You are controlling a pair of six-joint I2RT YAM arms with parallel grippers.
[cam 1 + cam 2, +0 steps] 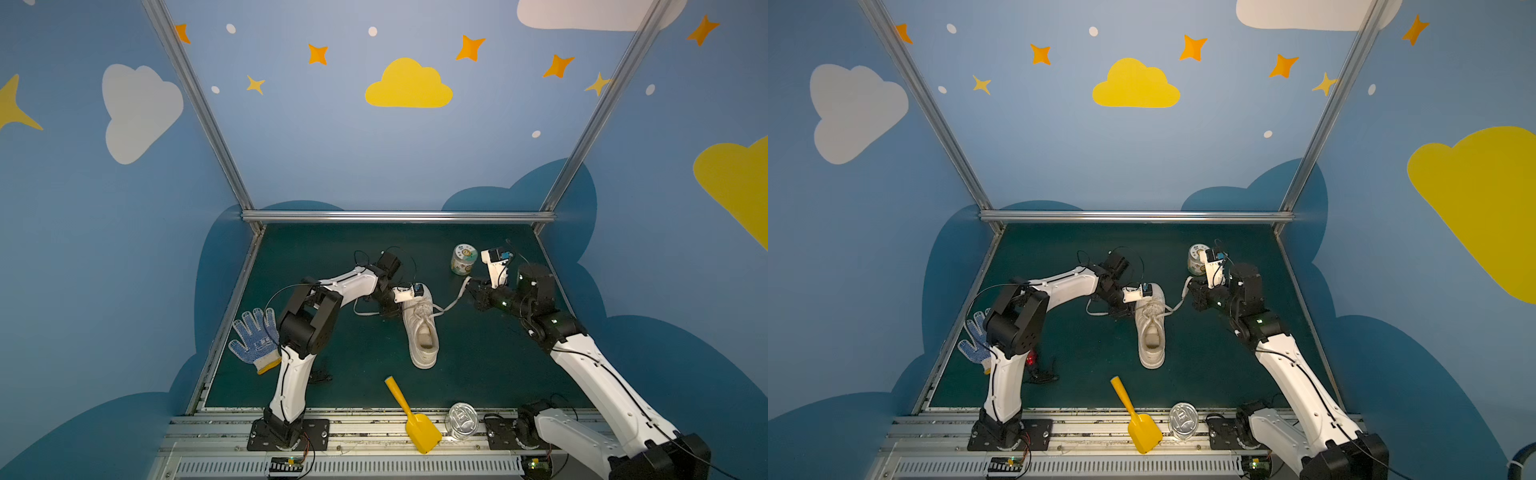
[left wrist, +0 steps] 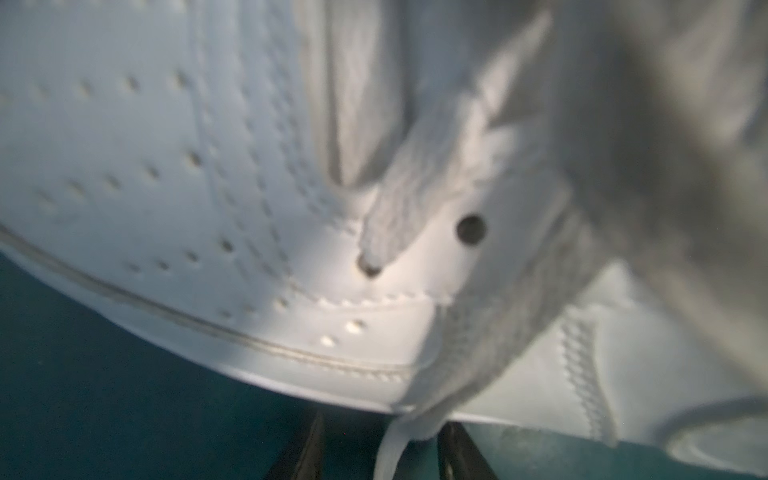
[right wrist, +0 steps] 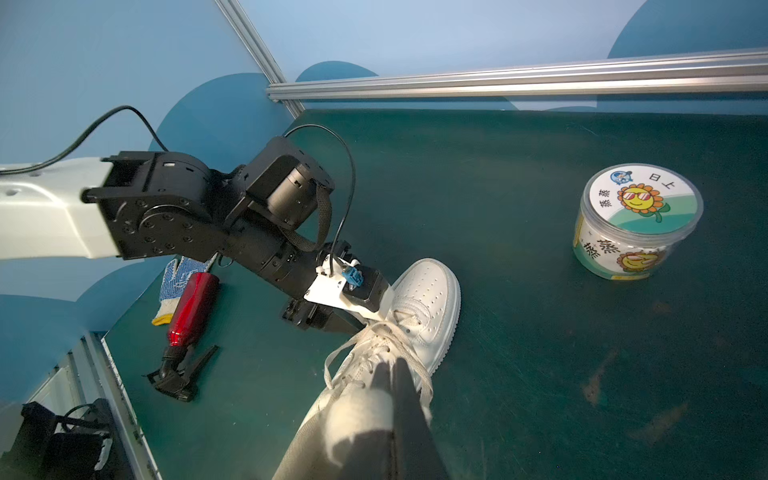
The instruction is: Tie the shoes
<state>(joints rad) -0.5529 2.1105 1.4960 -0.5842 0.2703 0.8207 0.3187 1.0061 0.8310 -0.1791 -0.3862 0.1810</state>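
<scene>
The shoe [image 1: 420, 320] lies in the middle of the mat [image 1: 478, 365], toe toward the back wall and heel toward the arm bases, so I think each arm gets the lace on its own side. The right gripper [image 1: 471, 283] is closed on the right lace [image 1: 451, 302] and holds it out sideways, off the mat and sagging in a curve, probably to keep it apart. The left gripper [image 2: 380, 440] is low against the shoe's left side. Its jaws stand a little apart with the left lace [image 1: 365, 314] running between them, not pinched, which looks like preparation for a grasp. No bow is visible. No brand can be read on the shoe. The jar [image 3: 638, 220] has a lid with a sunflower in sunglasses and the characters 蒸蒸 and 日上; 蒸蒸 is repeated on its side.
</scene>
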